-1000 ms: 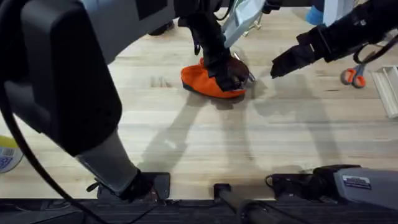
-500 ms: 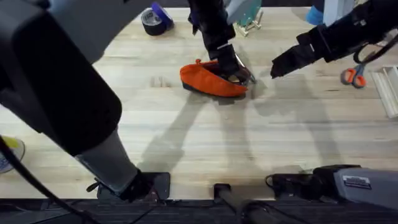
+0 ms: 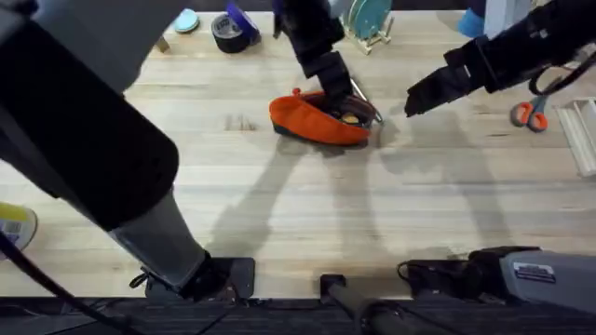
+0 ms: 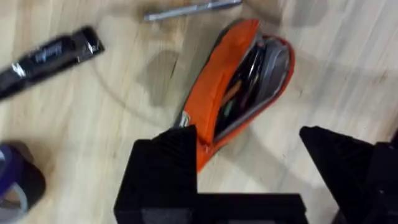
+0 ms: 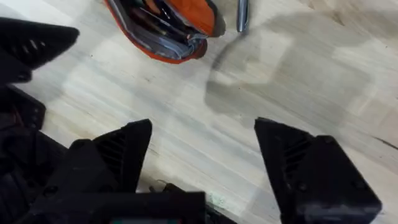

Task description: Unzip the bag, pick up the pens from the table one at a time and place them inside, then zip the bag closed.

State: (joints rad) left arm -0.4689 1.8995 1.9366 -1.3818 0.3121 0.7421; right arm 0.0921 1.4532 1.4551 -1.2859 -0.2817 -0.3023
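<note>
The bag (image 4: 239,87) lies unzipped on the tabletop (image 3: 372,214), its contents dark and hard to make out. A silvery pen (image 4: 189,9) lies beside it. Both the left gripper (image 4: 249,162) and right gripper (image 5: 202,155) hang wide open, empty.

The bag (image 3: 317,119) lies on the worktop (image 3: 307,205), far from my bases, near the middle. Its zip is open and pens (image 4: 239,78) lie inside it. One pen (image 4: 189,9) lies on the worktop just beside the bag. My left claw (image 3: 340,88) hangs over the bag; my right claw (image 3: 414,100) is to the right of the bag. The scissors (image 3: 528,113) lie far right, the tape roll (image 3: 228,31) at the back, a little left of the middle.
</note>
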